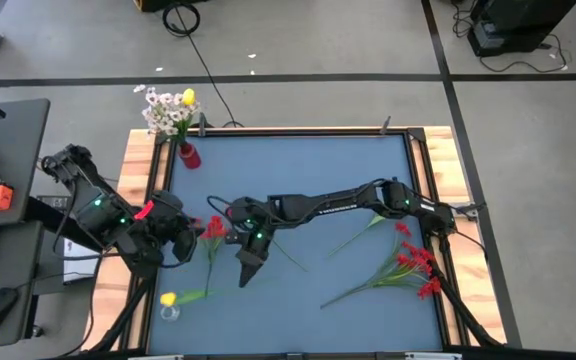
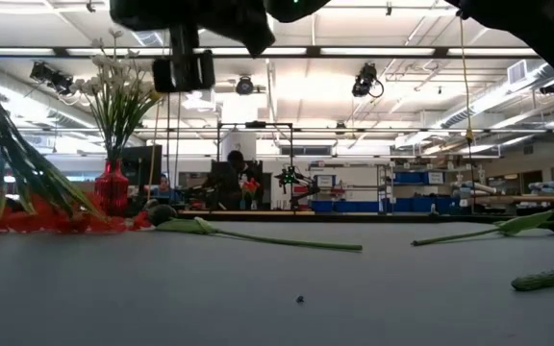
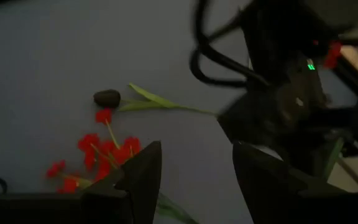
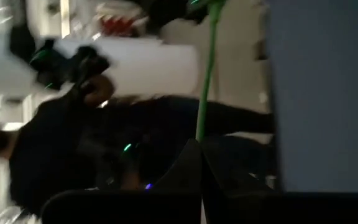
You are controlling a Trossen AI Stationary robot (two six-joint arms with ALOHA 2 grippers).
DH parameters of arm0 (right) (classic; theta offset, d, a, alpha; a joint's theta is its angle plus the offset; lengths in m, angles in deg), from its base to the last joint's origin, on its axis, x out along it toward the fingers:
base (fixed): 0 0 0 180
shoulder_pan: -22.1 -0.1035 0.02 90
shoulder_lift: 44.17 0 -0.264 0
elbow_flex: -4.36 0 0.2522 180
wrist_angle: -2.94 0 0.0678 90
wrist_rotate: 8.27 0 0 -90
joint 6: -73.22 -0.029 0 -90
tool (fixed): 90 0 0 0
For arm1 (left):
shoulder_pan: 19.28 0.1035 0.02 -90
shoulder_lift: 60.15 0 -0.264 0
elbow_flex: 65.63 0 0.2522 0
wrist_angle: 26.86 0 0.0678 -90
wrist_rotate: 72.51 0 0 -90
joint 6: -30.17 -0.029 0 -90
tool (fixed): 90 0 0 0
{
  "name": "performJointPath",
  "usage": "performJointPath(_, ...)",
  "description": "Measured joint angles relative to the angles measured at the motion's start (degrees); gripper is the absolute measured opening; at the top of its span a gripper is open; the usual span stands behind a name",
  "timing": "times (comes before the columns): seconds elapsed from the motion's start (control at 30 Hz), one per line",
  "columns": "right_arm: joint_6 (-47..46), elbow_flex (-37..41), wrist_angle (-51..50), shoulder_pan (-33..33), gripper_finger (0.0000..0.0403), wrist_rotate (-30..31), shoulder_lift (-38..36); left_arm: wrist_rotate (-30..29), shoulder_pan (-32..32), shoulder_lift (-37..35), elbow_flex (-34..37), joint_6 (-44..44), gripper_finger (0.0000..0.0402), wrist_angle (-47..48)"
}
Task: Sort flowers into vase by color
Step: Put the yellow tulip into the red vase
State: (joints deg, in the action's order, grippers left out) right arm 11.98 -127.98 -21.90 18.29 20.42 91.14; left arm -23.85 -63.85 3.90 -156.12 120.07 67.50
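The red vase [image 1: 189, 156] stands at the table's far left corner with white blossoms [image 1: 163, 112] and a yellow one in it. A red flower [image 1: 214, 228] lies mid-left, its stem running toward the near edge. The yellow tulip [image 1: 168, 298] is held up in my right gripper, its bloom over the near left corner. A dark bud [image 3: 106, 98] on a green stem lies near the red flower. Red sprays [image 1: 415, 265] lie at the right. My left gripper [image 3: 197, 180] is open, just left of the red flower. My right gripper [image 1: 245, 278] points toward the near edge, shut on a green stem. My right gripper pinches a thin green stem [image 4: 201, 127] between its two shut fingers. The stem runs on ahead of the fingertips, roughly along them. Its blossom lies outside the wrist view.
A wooden frame [image 1: 138, 160] borders the blue table top. A desk with a keyboard and mouse stands beyond the left edge. Loose green stems [image 1: 363, 230] lie mid-right. The right arm [image 1: 338, 203] stretches across the table's middle. A person [image 2: 231, 173] sits in the room behind.
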Motion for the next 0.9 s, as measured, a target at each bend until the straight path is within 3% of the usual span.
performJointPath(0.1, -1.5, 0.0, 5.3, 0.2, 0.0000, -1.4, -0.1, -2.5, 0.0, -0.6, 0.0, 0.4, 0.0203, 0.1)
performJointPath(0.4, 1.0, 0.0, 5.9, 3.6, 0.0000, -1.8, -0.8, -12.8, 0.0, -5.1, 0.0, 2.0, 0.0203, 0.1)
performJointPath(0.6, 1.9, -0.1, 11.9, 6.1, 0.0000, -3.2, -1.9, -16.6, 0.0, -7.7, 0.0, 2.0, 0.0203, -0.1)
performJointPath(0.73, 3.1, -0.1, 15.2, 7.9, 0.0000, 2.4, -2.1, -19.7, 0.0, -8.3, 0.0, 1.8, 0.0203, -0.1)
performJointPath(0.9, 3.4, -0.1, 14.7, 11.0, 0.0000, 16.3, -2.1, -26.9, 0.0, -9.6, 0.0, 0.9, 0.0203, 0.1)
